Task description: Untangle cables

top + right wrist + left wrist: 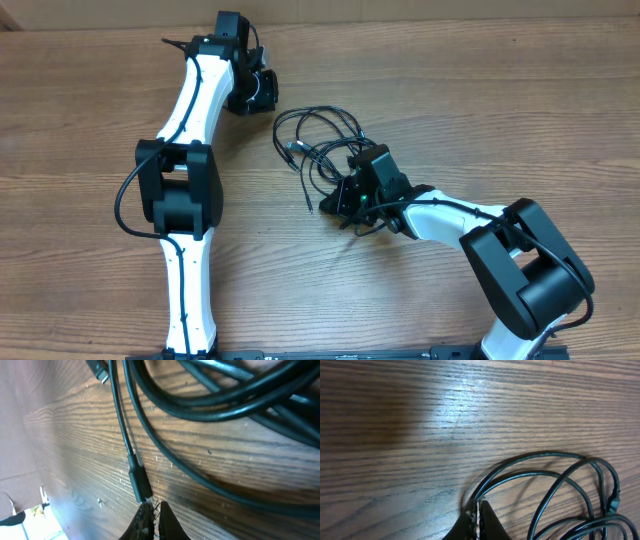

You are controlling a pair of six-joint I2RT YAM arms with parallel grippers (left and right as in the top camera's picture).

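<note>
The cables (320,140) are thin black cords looped over one another on the wooden table, with small plug ends (290,148). My left gripper (262,95) hangs shut up and left of the tangle, with a gap to it in the overhead view. In the left wrist view its gripper (478,505) sits where two cable loops (545,453) curve past. My right gripper (335,205) is shut at the tangle's lower edge. In the right wrist view its gripper (154,507) meets the end of a black plug (137,480); thicker loops (210,412) lie beyond.
The left arm's black elbow (180,185) stands left of the tangle and the right arm's elbow (525,265) at the lower right. Bare wood table (480,110) stretches right of the cables. The table's far edge (420,22) runs along the top.
</note>
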